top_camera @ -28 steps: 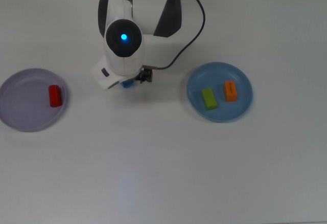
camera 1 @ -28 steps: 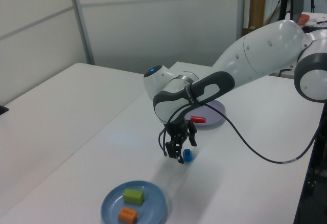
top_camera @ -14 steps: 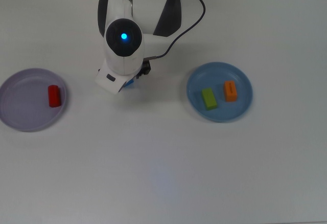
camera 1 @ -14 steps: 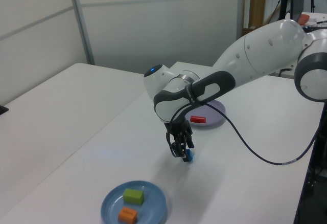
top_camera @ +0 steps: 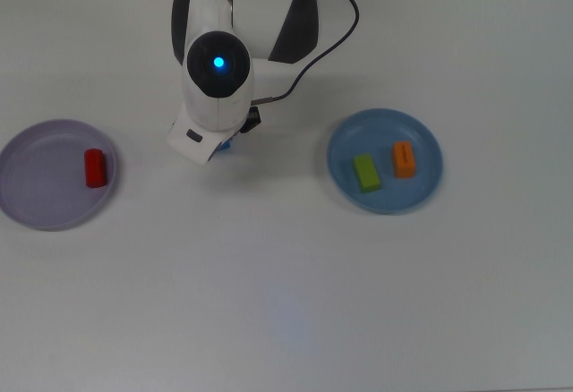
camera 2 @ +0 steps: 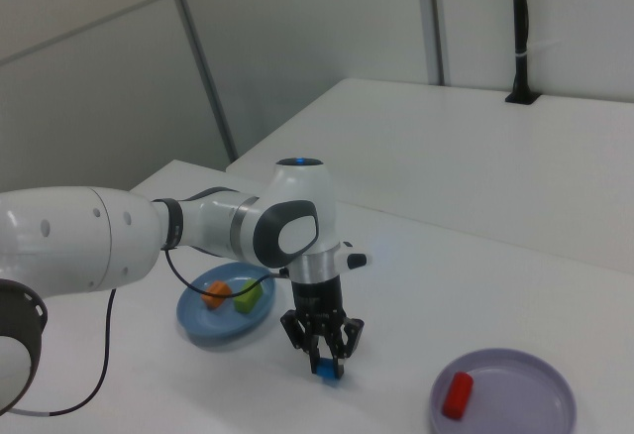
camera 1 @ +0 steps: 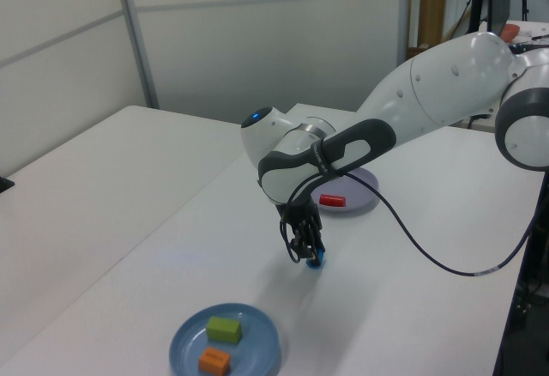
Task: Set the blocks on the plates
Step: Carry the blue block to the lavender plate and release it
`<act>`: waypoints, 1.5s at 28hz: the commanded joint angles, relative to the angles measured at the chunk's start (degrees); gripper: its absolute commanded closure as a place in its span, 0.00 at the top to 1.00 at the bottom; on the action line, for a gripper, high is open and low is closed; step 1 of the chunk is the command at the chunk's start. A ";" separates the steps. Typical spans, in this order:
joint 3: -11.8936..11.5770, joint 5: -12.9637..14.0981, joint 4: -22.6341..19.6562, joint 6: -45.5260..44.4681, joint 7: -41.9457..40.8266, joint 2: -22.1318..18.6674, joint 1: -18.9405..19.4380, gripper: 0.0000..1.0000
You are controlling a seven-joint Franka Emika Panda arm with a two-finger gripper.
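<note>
My claw closed around the small blue cylinder block, low on the white table.

My two-finger gripper clamps the blue block between both plates. The red cylinder block lies on the pale lavender round plate; the green bar and orange bar sit apart on the medium blue round plate.

Four blocks, two plates, one arm.
</note>
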 commanded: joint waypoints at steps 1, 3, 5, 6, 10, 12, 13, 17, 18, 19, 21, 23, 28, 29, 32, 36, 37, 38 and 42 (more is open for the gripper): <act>-1.11 -0.53 1.29 -0.42 -1.28 -3.51 -0.79 0.00; -2.86 0.52 3.84 -0.34 -0.93 -3.95 -2.45 0.00; -3.92 1.93 5.43 0.10 -0.67 -4.13 -3.51 0.00; -4.36 2.80 6.30 0.19 -0.75 -3.96 -4.13 0.00; -5.95 5.36 7.63 5.71 -0.50 -3.69 -7.38 0.00; -6.12 5.54 7.46 9.31 0.38 -3.43 -8.52 0.00; -6.21 5.54 7.28 12.38 2.39 -2.56 -10.01 0.00; -6.21 5.54 6.84 20.73 6.53 0.17 -12.13 0.00; -6.21 5.45 6.58 23.02 7.32 0.87 -12.65 0.00; -6.21 5.45 6.32 26.17 8.46 2.19 -13.53 0.00; -6.21 5.27 6.31 27.35 8.65 3.16 -14.15 0.00; -6.21 5.10 6.23 27.35 8.56 3.60 -14.68 0.00; -6.21 4.57 4.56 27.88 8.04 3.69 -16.09 0.00; -6.21 4.48 4.56 27.88 8.03 4.21 -16.35 0.00; -6.21 3.61 4.56 27.88 8.03 4.92 -16.61 0.00; -6.21 3.43 4.56 27.79 8.12 5.45 -16.53 0.18; -6.21 3.43 4.56 27.79 8.12 5.45 -16.53 0.33; -6.21 3.43 4.64 27.79 8.12 5.45 -16.53 0.54; -6.13 3.43 4.56 27.70 8.39 5.54 -16.44 1.00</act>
